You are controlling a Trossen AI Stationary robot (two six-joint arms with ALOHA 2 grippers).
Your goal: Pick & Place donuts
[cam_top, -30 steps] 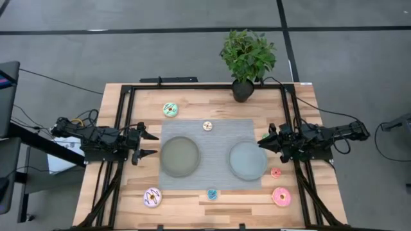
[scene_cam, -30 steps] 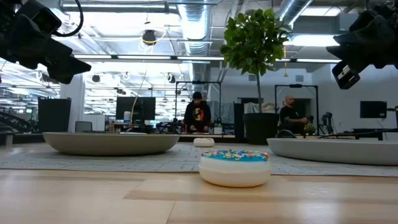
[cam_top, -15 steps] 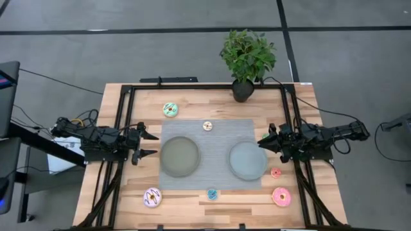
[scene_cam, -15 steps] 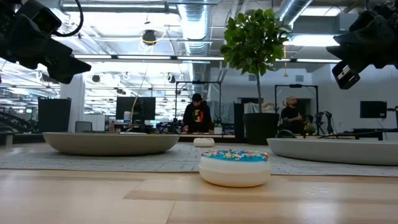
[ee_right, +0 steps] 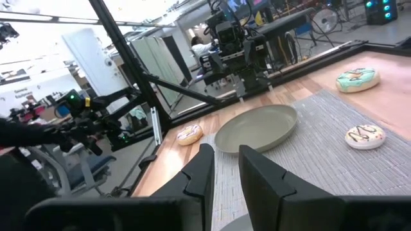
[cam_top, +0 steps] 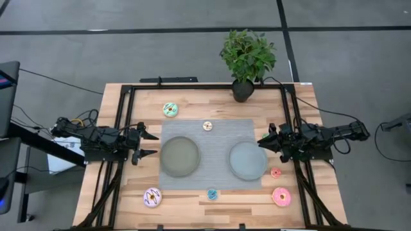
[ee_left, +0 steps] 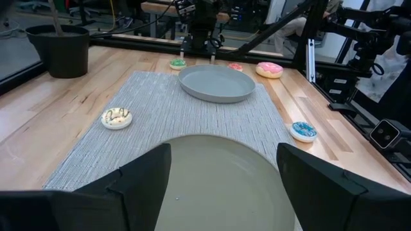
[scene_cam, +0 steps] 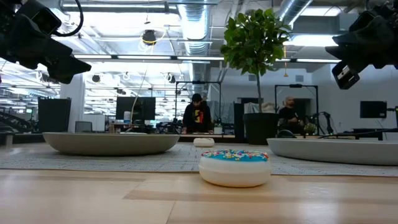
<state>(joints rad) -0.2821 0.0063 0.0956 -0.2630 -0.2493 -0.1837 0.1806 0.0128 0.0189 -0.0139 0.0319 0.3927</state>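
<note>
Plates (cam_top: pixel 179 156) (cam_top: pixel 248 160) on mat (cam_top: pixel 207 133), donuts (cam_top: pixel 170 109) outside.

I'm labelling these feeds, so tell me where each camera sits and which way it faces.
High: overhead, straight down on the table; both arms show.
Low: at tabletop height, level past the blue donut; arms in the upper corners.
Left wrist: across the near plate, between the open left gripper.
Right wrist: toward the far plate, past the narrow right gripper.
Shared: both wrist views show the white donut.
</note>
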